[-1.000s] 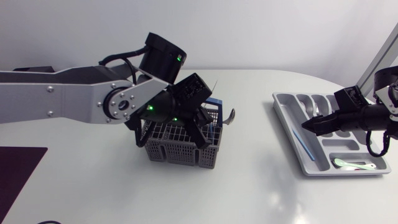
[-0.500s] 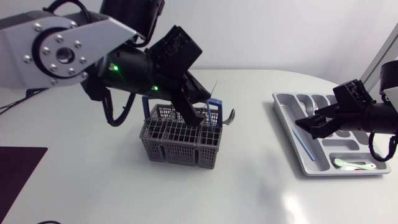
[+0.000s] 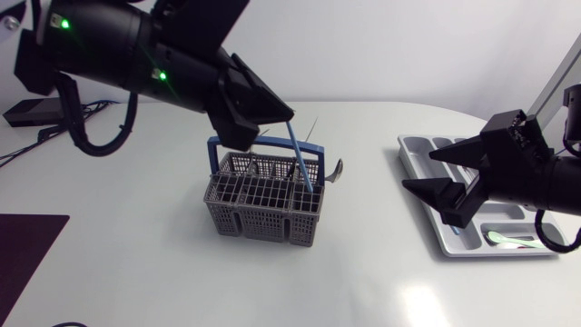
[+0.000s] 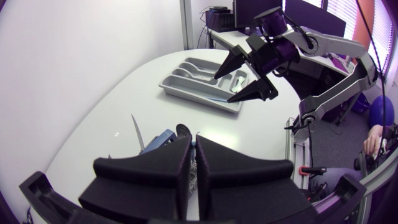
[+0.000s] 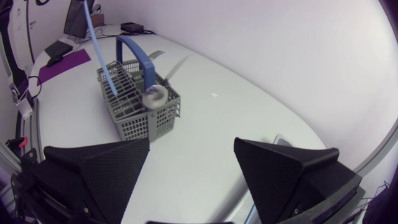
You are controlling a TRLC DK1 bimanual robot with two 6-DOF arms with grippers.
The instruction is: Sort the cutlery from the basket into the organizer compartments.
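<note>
The grey cutlery basket (image 3: 261, 207) with a blue handle (image 3: 263, 145) stands mid-table. Above its far side my left gripper (image 3: 281, 118) is shut on the top of a thin blue utensil (image 3: 301, 159), which slants down with its lower end just above the basket. A metal spoon (image 3: 339, 170) and a knife tip (image 3: 312, 124) stick out of the basket. My right gripper (image 3: 419, 171) hangs open and empty at the near-left edge of the grey organizer (image 3: 436, 227). The right wrist view shows the basket (image 5: 140, 106) and blue utensil (image 5: 99, 46) ahead of its open fingers (image 5: 99, 165).
The organizer holds a blue utensil (image 3: 442, 205) in its long compartment, metal spoons (image 3: 463, 156) at the far end and a pale green piece (image 3: 513, 239) in the near compartment. A dark purple mat (image 3: 27, 245) lies at the table's left edge.
My left arm has lifted up and back from the basket, drawing the blue utensil upward. My right gripper swung out leftward from over the organizer and spread its fingers a little wider.
</note>
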